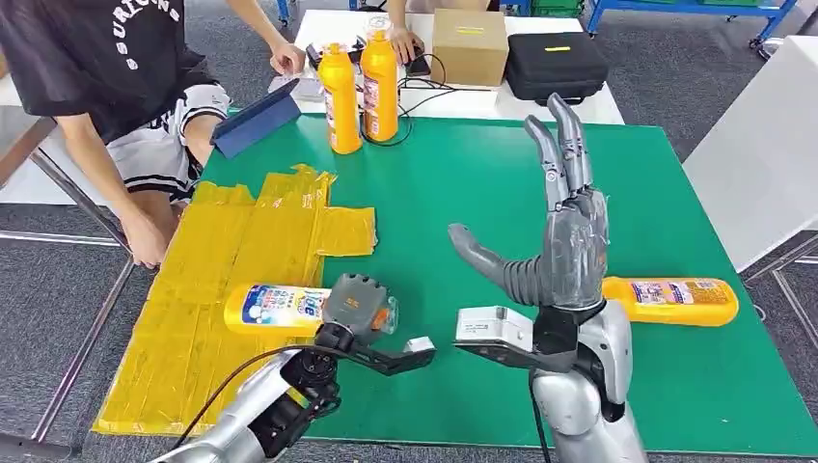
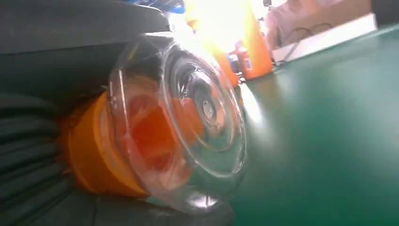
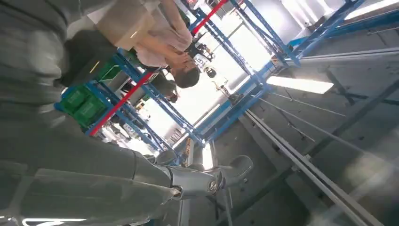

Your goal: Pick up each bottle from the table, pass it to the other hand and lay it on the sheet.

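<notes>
Left hand: grips a bottle near its clear cap, lying crosswise, base over the yellow sheet, cap toward the right hand.
Right hand: raised, fingers spread, holding nothing.
Second bottle: lying crosswise behind the right wrist.
Surface: green table.
Far edge: two upright bottles.

Setting: likely a robotics lab or workshop. Evidence: green-topped table, blue metal racking holding green crates, cardboard box, black equipment case, grey carpet floor.
</notes>
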`<state>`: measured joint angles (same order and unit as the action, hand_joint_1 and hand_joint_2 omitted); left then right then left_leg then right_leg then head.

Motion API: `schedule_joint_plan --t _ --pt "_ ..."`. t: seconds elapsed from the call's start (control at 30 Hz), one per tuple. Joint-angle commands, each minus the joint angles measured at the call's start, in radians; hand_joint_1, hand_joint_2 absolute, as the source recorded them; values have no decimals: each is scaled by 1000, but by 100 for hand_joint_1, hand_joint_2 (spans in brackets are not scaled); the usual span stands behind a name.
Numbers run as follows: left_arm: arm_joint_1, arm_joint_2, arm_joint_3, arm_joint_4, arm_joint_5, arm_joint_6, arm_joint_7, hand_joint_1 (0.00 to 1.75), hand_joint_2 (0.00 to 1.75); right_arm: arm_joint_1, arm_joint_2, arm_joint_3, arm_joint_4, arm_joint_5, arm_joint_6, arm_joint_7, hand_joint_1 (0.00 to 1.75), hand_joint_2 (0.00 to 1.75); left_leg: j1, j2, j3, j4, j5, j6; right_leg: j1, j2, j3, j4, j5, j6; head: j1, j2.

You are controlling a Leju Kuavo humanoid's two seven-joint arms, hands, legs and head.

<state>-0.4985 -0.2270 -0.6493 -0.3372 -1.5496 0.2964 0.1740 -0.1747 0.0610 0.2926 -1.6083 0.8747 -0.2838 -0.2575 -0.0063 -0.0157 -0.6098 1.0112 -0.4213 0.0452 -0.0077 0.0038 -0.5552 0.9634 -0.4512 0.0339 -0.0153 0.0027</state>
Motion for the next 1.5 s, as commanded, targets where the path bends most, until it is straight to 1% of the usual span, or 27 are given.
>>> schedule_joint_plan --t 0.03,0.1,0.2,0.3,0.33,0.47,0.57,0.6,0.63,0.67,0.7,0.73,0.8,0.83,0.87,0.97,1.07,1.1,1.13,1.17,1.2,1.27,1.3,1.37,1.4,1.47,1.5 --pt "-34 11 94 46 6 18 0 0 175 -20 8 8 55 3 21 7 0 175 1 3 7 -2 -2 -3 1 2 7 -3 -1 -1 0 0" --pt "-30 12 123 41 0 47 1 0 175 -28 12 8 64 0 24 6 0 175 1 2 3 -1 -1 -2 1 1 2 -1 0 -1 0 0" --pt "-24 2 182 31 44 87 -24 0 175 -26 16 7 63 -1 26 8 0 175 1 3 4 -1 -2 -2 1 2 4 -2 -1 -1 0 0" --pt "-24 2 182 31 44 87 -24 0 175 -26 16 7 63 -1 26 8 0 175 1 4 10 -3 -4 -4 1 2 9 -3 -3 -2 0 0" --pt "-24 2 182 31 44 87 -24 0 175 -26 16 7 63 -1 26 8 0 175 1 3 5 -2 -2 -3 1 1 5 -2 -1 -1 0 0" --pt "-24 2 182 31 44 87 -24 0 175 -26 16 7 63 -1 26 8 0 175 0 2 5 -2 -2 -3 0 1 5 -2 -1 -1 0 0" --pt "-23 -15 252 27 110 99 -71 0 175 -21 16 3 67 -1 23 8 0 175 1 2 5 -1 -2 -2 1 1 5 -2 -1 -1 0 0" --pt "-22 -20 281 22 140 103 -99 0 175 -20 18 1 70 -2 22 8 0 175 1 3 8 -2 -3 -3 1 1 8 -3 -2 -1 0 0" --pt "-21 -29 318 15 182 101 -140 0 175 -17 20 -2 72 -1 21 8 0 175 1 1 3 -1 -1 -2 1 0 4 -2 -1 -1 0 0" --pt "-24 -35 338 12 205 97 -164 0 175 -16 21 -3 75 -1 20 8 0 175 1 2 5 -1 -2 -3 1 0 5 -2 -2 -1 0 0" --pt "-24 -39 353 8 222 95 -181 0 175 -16 21 -4 78 -1 19 8 0 175 1 2 7 -2 -2 -3 1 1 7 -3 -2 -1 0 0" --pt "-25 -41 365 3 233 99 -193 0 175 -16 21 -5 82 -1 18 8 0 175 1 1 4 -1 -1 -2 1 0 4 -2 -1 -1 0 0" --pt "-25 -47 391 -10 262 104 -227 0 175 -17 18 -5 87 6 14 7 0 175 1 2 8 -2 -2 -3 1 0 8 -3 -2 -1 0 0" --pt "-24 -49 395 -20 266 119 -241 0 175 -17 17 -7 89 24 0 9 0 175 1 1 4 -1 -2 -2 1 0 4 -2 -1 -1 0 0" --pt "-23 -52 398 -28 270 132 -249 0 175 -18 16 -8 92 38 -11 11 0 175 1 2 7 -2 -2 -3 1 0 7 -3 -2 -1 0 0" --pt "-18 -67 420 -78 318 137 -301 0 175 -20 12 -12 100 66 -28 17 0 175 1 1 4 -1 -1 -2 1 0 4 -2 -1 -1 0 0" --pt "6 -84 464 -185 442 125 -404 0 175 -15 0 -18 98 137 -61 43 0 175 1 1 5 -1 -2 -2 1 -1 5 -2 -1 -1 0 0" --pt "32 -93 504 -265 568 52 -489 0 175 -10 -17 -23 96 186 -66 68 0 175 1 1 7 -1 -3 -3 1 -1 7 -3 -2 -1 0 0" --pt "65 -102 546 -354 712 -39 -568 0 175 -11 -41 -24 104 259 -37 111 0 175 0 0 3 -1 -1 -2 0 -1 4 -2 -1 0 0 0" --pt "93 -94 547 -426 780 -86 -581 0 175 -10 -58 -24 101 316 -27 132 0 175 1 1 6 -1 -2 -2 1 -1 6 -3 -2 -1 0 0" --pt "151 -64 518 -570 887 -154 -555 0 175 -8 -78 -42 105 406 -43 148 0 175 1 0 3 -1 -1 -2 1 -1 4 -2 -1 0 0 0" --pt "208 -25 496 -723 984 -176 -531 0 175 -6 -109 -78 108 484 -22 196 0 175 1 3 8 -3 -3 -3 1 1 8 -4 -2 -1 0 0" --pt "245 1 498 -821 1069 -226 -520 0 175 -9 -145 -104 112 479 1 206 0 175 1 3 5 -1 -2 -2 1 1 5 -3 -1 -1 0 0" --pt "285 42 506 -930 1156 -266 -527 0 175 -2 -210 -157 124 483 29 230 0 175 1 4 4 -2 -2 -2 1 2 4 -3 -1 -1 0 0" --pt "290 53 509 -948 1167 -275 -522 0 175 4 -227 -177 125 469 32 218 0 175 1 4 6 -2 -3 -2 1 2 6 -3 -1 -1 0 0" --pt "294 57 509 -955 1171 -278 -520 0 175 8 -231 -186 125 462 30 209 0 175 1 1 2 -1 -1 -1 1 0 3 -2 0 -1 0 0" --pt "294 55 504 -948 1168 -277 -522 0 175 10 -225 -185 122 462 30 210 0 175 1 2 5 -2 -2 -2 1 0 6 -3 -1 -1 0 0"
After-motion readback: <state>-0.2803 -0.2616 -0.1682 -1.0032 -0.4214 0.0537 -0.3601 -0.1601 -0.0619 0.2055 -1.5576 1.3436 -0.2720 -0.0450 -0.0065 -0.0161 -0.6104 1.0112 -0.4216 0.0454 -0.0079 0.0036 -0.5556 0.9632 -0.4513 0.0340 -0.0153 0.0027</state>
